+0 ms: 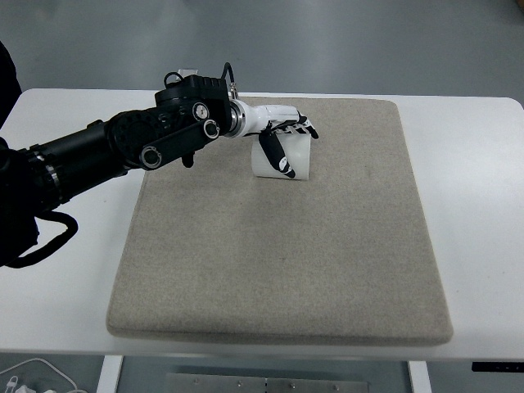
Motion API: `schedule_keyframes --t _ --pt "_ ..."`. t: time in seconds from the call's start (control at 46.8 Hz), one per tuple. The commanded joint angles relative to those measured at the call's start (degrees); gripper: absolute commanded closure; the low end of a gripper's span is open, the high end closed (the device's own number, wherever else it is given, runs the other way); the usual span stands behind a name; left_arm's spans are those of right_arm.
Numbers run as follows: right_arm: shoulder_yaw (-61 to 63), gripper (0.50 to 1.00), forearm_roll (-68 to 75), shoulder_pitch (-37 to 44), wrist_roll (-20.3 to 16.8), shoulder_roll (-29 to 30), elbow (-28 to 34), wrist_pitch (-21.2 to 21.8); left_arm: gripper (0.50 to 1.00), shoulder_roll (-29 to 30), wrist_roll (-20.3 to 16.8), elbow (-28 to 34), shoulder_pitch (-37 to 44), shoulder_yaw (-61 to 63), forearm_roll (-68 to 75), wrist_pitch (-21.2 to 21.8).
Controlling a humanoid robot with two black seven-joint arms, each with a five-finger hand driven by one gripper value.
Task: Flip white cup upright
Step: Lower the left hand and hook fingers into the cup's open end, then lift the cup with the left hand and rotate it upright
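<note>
White cup [286, 157] on beige mat [278, 246], twelve o'clock end; contents hidden. Left hand [282, 131] fingers [280, 158] wrapped around it. No legible writing.

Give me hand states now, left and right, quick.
Left hand: fingers wrapped around the white cup on the mat, holding it.
Right hand: not in view.

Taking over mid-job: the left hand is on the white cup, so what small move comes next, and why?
Probably lift slightly and begin rotating the wrist. The left hand has its fingers wrapped around the white cup, which rests on the beige mat. Whether the cup's opening faces down is unclear here, so turn slowly.
</note>
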Motion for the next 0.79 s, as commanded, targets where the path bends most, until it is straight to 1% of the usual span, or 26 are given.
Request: schedule_keyframes --t 0.0,0.171,0.299,0.406,0.492,0.578,0.663,0.77 --pt "0.00 0.570 0.00 -0.05 0.05 0.00 -0.02 0.01 0.956 -0.01 -0.10 1.39 -0.12 -1.13 -3.39 -0.22" --pt "0.00 0.570 0.00 -0.05 -0.04 0.00 -0.02 0.01 0.958 0.78 -1.06 2.27 -0.21 -1.83 -12.78 -0.57" --pt "0.00 0.570 0.00 -0.05 0.05 0.00 -0.02 0.01 0.977 0.96 -2.11 4.38 -0.12 -2.27 -19.21 -0.57" --pt "0.00 0.570 0.00 -0.05 -0.04 0.00 -0.02 0.01 0.979 0.96 -4.14 7.37 0.15 -4.82 -24.39 -1.18" --pt "0.00 0.570 0.00 0.04 -0.04 0.00 -0.02 0.01 0.979 1.13 -5.19 9.12 0.32 -6.75 -28.08 -3.02" --pt "0.00 0.570 0.00 -0.05 -0.04 0.00 -0.02 0.01 0.977 1.39 -7.82 10.88 1.81 -8.07 -30.72 -4.52" --pt "0.00 0.570 0.00 0.04 -0.04 0.00 -0.02 0.01 0.973 1.74 -9.76 11.33 2.61 -9.13 -31.08 -4.96" --pt "0.00 0.570 0.00 -0.05 -0.04 0.00 -0.02 0.01 0.973 3.07 -11.69 11.33 4.01 -12.20 -31.08 -7.16"
